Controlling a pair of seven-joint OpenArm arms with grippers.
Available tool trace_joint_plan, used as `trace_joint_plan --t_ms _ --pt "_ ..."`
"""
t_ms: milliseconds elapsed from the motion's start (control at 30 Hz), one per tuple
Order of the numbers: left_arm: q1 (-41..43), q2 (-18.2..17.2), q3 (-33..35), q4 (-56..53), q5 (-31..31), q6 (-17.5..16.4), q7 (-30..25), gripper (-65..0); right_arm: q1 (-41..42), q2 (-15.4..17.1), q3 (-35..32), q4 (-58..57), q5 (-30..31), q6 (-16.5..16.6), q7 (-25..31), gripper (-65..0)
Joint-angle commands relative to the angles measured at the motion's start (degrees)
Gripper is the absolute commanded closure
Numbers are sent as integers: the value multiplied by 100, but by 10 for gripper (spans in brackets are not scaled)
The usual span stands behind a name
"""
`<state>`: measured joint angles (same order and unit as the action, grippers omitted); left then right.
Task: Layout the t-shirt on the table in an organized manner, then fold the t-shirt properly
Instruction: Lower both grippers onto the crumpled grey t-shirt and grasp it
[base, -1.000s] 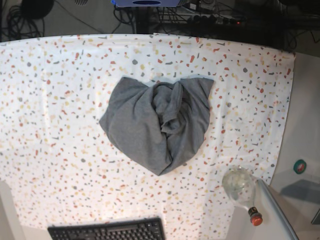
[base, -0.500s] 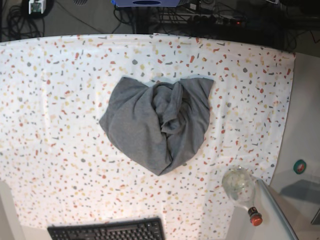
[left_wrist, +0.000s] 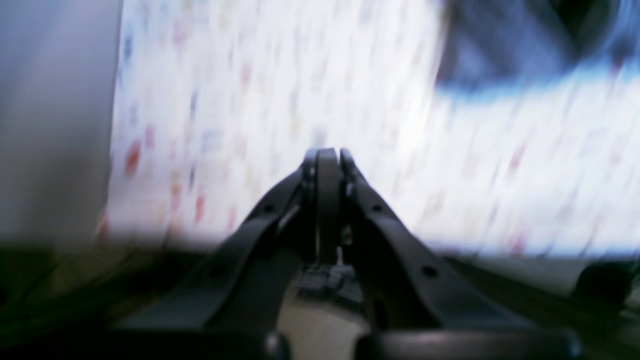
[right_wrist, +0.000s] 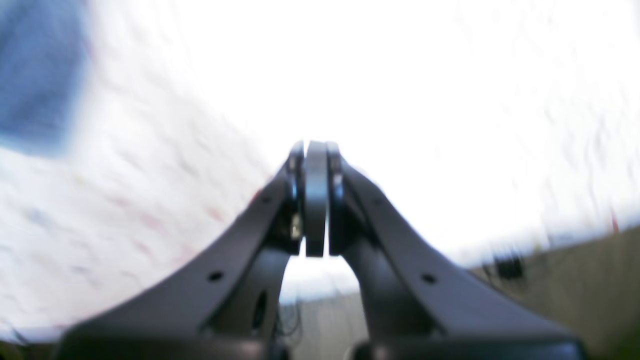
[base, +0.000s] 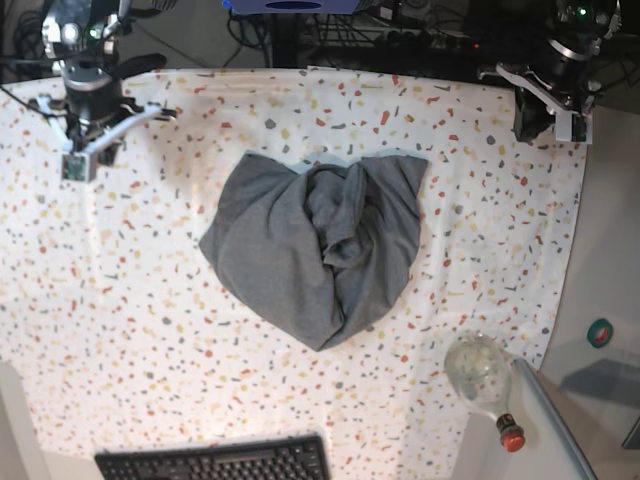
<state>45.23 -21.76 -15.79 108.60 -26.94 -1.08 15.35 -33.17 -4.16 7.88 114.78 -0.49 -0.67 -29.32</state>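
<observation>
The t-shirt (base: 315, 250) is seen crumpled in a rough heap near the middle of the table (base: 150, 300), not spread flat. The left tool (left_wrist: 327, 152) is held above the table's far corner on the base view's right, its jaws pressed together on nothing. The right tool (right_wrist: 315, 145) is held over the opposite far corner, likewise pressed together and empty. Both wrist views are blurred. A keyboard (base: 215, 462) and a bottle (base: 485, 385) are seen at the near edge.
</observation>
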Motion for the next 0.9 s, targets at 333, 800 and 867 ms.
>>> trace_joint_plan --t_ms 333,800,867 --pt "-853 26 -60 -675 -185 51 -54 -120 2715 157 -3764 -529 54 1 -1556 -422" --pt "-871 0 -922 -1211 -185 51 -54 -117 3638 -335 -5003 -3184 54 -2144 -765 -423" --pt "-879 -18 -957 -1211 -185 51 -54 -117 3638 -335 -5003 -3316 54 -2303 -756 -423"
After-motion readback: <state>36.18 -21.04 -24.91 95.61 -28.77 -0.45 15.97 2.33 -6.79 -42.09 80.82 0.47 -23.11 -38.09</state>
